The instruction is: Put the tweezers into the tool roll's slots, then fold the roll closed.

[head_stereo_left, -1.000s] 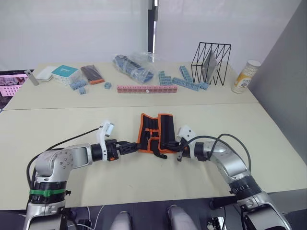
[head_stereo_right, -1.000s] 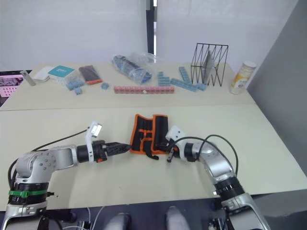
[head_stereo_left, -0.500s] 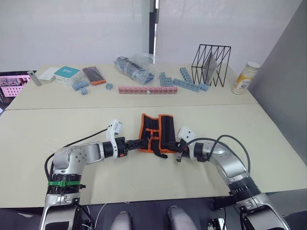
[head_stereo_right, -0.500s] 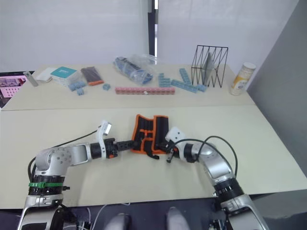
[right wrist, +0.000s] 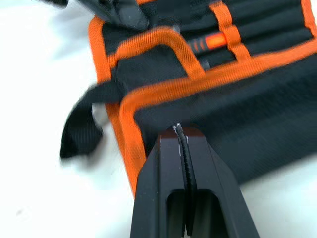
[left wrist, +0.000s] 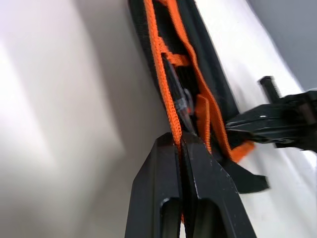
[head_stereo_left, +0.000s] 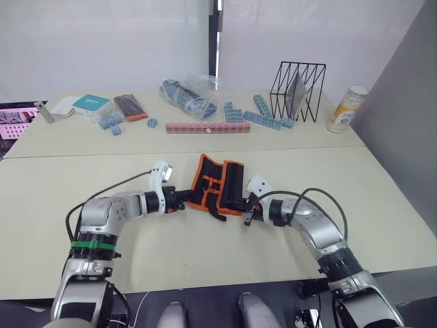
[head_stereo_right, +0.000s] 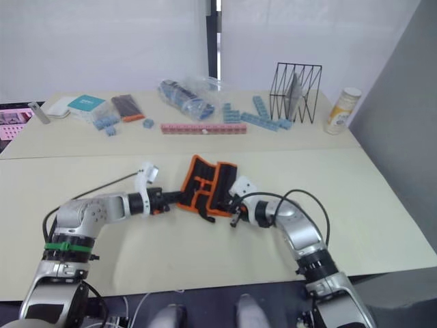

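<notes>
On the pale beige table [head_stereo_left: 205, 260], a seam runs side to side between a far section and the near one, with a white wall behind and a grey panel at the right. Along the far section, from the left, lie a teal-topped box [head_stereo_left: 92, 104], a dark packet with an orange end [head_stereo_left: 131, 106], blue blocks [head_stereo_left: 113, 123], a clear bag [head_stereo_left: 191, 96], a pink block strip [head_stereo_left: 207, 128], a black wire rack [head_stereo_left: 300, 82] and a yellow-labelled can [head_stereo_left: 343, 109]. On the near section, the left gripper [left wrist: 179, 145] has its fingers pinched together on the orange-trimmed left edge of the tool roll [head_stereo_left: 218, 183], which lies partly folded in the middle. The right gripper [right wrist: 181, 131] meets the roll's right edge, its fingers closed against the black fabric.
</notes>
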